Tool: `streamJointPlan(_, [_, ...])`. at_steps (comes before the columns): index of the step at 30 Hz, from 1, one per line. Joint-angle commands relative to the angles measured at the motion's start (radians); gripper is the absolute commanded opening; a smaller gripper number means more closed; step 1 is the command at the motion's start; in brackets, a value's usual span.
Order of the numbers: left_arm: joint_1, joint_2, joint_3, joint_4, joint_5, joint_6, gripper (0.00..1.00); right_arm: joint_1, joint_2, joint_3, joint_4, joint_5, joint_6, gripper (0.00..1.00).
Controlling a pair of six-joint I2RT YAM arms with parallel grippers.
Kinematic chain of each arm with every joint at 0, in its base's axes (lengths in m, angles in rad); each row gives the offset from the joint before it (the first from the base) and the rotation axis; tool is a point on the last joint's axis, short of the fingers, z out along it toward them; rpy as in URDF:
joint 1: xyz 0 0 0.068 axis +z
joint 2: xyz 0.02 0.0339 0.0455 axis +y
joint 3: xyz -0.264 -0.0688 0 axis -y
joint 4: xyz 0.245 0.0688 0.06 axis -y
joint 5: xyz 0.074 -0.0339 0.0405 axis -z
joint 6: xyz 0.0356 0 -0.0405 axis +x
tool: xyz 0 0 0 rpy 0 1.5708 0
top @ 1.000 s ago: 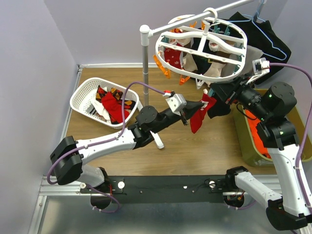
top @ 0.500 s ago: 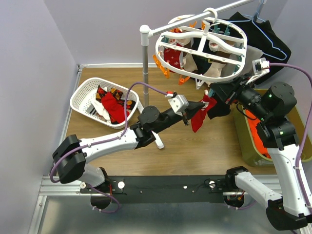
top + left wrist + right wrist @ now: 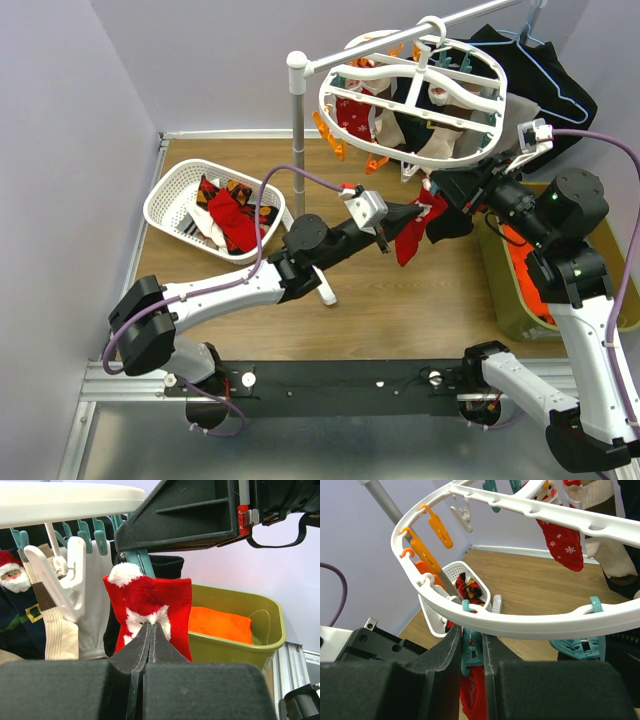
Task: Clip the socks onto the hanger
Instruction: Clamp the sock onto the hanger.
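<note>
The white oval hanger (image 3: 410,92) hangs from a rail, with several socks clipped on it. My left gripper (image 3: 398,222) is shut on a red sock with white trim (image 3: 410,238) and holds it up under the hanger's near rim. In the left wrist view my jaws (image 3: 151,626) pinch the sock (image 3: 170,592), whose top edge meets a teal clip (image 3: 142,562). My right gripper (image 3: 437,188) is shut on that teal clip (image 3: 472,647), squeezing its handles just under the hanger rim (image 3: 530,625). The red sock (image 3: 472,695) shows below the clip.
A white lattice basket (image 3: 170,200) at the left holds more socks (image 3: 232,215). An olive bin (image 3: 510,295) with an orange cloth (image 3: 220,622) stands at the right. The rail's grey pole (image 3: 297,130) stands between them. A black garment (image 3: 545,85) hangs on a blue wire hanger.
My left gripper has moved a little up and to the right with the red sock, closer to the teal clip. The right gripper has stayed on the clip.
</note>
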Motion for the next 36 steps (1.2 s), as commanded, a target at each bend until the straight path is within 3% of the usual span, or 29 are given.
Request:
streamJointPlan(1, [-0.004,0.009,0.037,0.031,0.018,0.024,0.00,0.000,-0.009,-0.006,-0.007,-0.015,-0.016,0.18])
streamJointPlan(13, [-0.004,0.033,0.078,0.030,0.039,0.018,0.00,0.001,-0.012,-0.008,-0.007,-0.003,-0.020,0.18])
streamJointPlan(15, [-0.005,0.039,0.084,0.031,0.044,0.016,0.00,0.001,-0.015,-0.008,-0.004,-0.003,-0.020,0.25])
streamJointPlan(16, [-0.004,0.042,0.084,0.030,0.044,0.016,0.00,0.001,-0.018,-0.008,-0.004,-0.003,-0.020,0.32])
streamJointPlan(17, [-0.005,0.044,0.086,0.031,0.044,0.013,0.00,0.001,-0.020,-0.008,-0.004,0.000,-0.020,0.50])
streamJointPlan(21, [-0.004,0.048,0.087,0.030,0.036,0.010,0.06,0.000,-0.030,-0.008,-0.007,0.021,-0.020,0.71])
streamJointPlan(24, [-0.004,0.048,0.087,0.027,0.027,0.012,0.18,0.001,-0.038,-0.008,-0.013,0.040,-0.021,0.77])
streamJointPlan(28, [-0.004,0.035,0.078,0.027,0.010,0.007,0.46,0.001,-0.050,-0.005,-0.022,0.063,-0.024,0.80])
streamJointPlan(31, [-0.004,0.010,0.057,0.025,-0.013,0.006,0.60,0.000,-0.056,0.003,-0.030,0.078,-0.032,0.82])
streamJointPlan(36, [0.035,-0.047,0.002,0.024,-0.015,-0.031,0.70,0.001,-0.061,-0.001,-0.053,0.113,-0.056,0.82])
